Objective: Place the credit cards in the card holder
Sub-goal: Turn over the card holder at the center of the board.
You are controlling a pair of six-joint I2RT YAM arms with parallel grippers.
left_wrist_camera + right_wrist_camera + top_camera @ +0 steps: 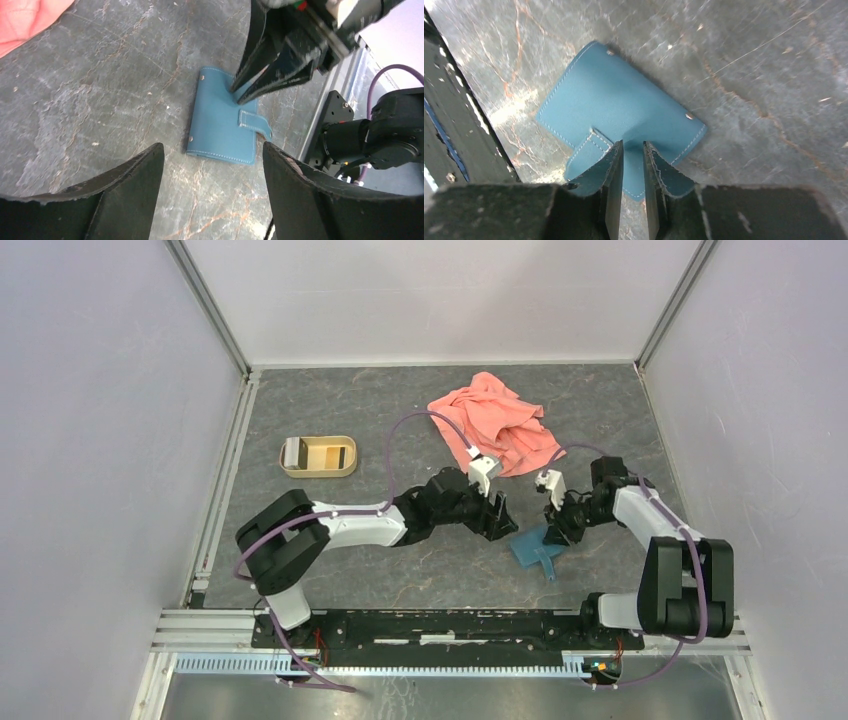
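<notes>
Well to the left of the card holder and farther back, a tan oval-cornered tray (318,456) sits on the grey stone-patterned table (380,400). A greyish piece stands at the tray's left end, too small to make out.

Just left of the holder hangs the left gripper (497,523). Its wrist view shows the black fingers (135,185) spread wide with nothing between them. The holder lies ahead of the tips, apart from them.

Behind the holder, toward the far wall, lies a crumpled salmon-pink cloth (495,420).

The card holder (535,548) itself is a small teal-blue rectangular folding wallet with pale stitching. It lies flat and folded shut on the table near the front rail, its strap tab (254,121) wrapped over one long edge.

The right gripper (553,533) comes down on the holder's right side, tips touching the cover at the edge beside the strap. Its fingers (611,170) stand almost together — only a narrow slit remains, with teal showing through it. Whether they pinch the edge or merely press on it, I cannot tell.
</notes>
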